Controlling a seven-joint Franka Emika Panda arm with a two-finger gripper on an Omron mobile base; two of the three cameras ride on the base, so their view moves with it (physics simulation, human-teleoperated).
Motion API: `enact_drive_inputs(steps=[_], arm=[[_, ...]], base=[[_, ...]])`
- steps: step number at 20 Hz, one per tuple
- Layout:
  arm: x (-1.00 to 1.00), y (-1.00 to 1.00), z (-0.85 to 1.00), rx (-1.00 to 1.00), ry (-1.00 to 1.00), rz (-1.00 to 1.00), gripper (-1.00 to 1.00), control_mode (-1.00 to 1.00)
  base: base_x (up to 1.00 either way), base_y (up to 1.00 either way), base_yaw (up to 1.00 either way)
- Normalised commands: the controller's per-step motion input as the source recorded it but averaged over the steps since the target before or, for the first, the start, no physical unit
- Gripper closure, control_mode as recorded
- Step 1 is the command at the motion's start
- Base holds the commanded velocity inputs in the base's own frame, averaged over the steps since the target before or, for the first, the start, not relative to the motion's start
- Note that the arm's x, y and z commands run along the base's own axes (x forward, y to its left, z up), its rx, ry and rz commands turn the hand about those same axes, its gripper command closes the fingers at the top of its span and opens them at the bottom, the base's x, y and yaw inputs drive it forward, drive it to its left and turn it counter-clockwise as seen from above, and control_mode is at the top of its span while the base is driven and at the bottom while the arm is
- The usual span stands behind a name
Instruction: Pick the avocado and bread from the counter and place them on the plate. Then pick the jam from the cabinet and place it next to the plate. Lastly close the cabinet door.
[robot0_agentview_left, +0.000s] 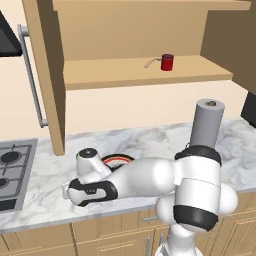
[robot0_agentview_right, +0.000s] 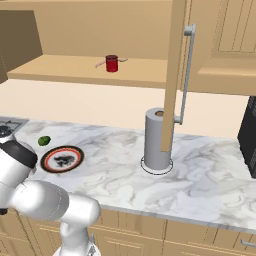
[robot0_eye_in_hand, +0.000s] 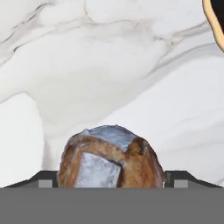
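Crusty brown bread roll, lumpy with pale floury patches, sits on veined marble surface between dark fingertips of tool; whether tool grips it or stands loose, cannot tell. Round plate, orange-red and black rim, lies flat near small green avocado. Dark red cylindrical jam jar stands on shelf of open light-wood cabinet. Tall grey paper-towel roll upright on surface.

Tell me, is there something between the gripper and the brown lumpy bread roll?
Nothing visible. In the hand view the brown lumpy bread roll sits on the white-grey marble counter directly between the gripper's two dark finger tips, with no object in front of it.
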Motion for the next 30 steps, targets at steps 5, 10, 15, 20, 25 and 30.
enact_drive_inputs(steps=[5,10,15,20,25,30], arm=[[-0.31,-0.23,0.27,0.01,-0.06,0.00,1.00,-1.00],[-0.33,-0.39,0.71,0.03,-0.14,0.00,1.00,-1.00],[-0.36,-0.51,0.60,0.05,-0.16,0.00,1.00,-1.00],[-0.12,-0.55,0.64,0.10,-0.10,0.00,1.00,-1.00],[0.00,-0.51,0.67,0.13,-0.01,0.00,1.00,-1.00],[0.10,-0.37,0.21,0.04,0.00,-0.01,1.00,-1.00]], base=[[0.00,0.00,0.00],[0.00,0.00,0.00],[0.00,0.00,0.00],[0.00,0.00,0.00],[0.00,0.00,0.00],[0.00,0.00,0.00]])
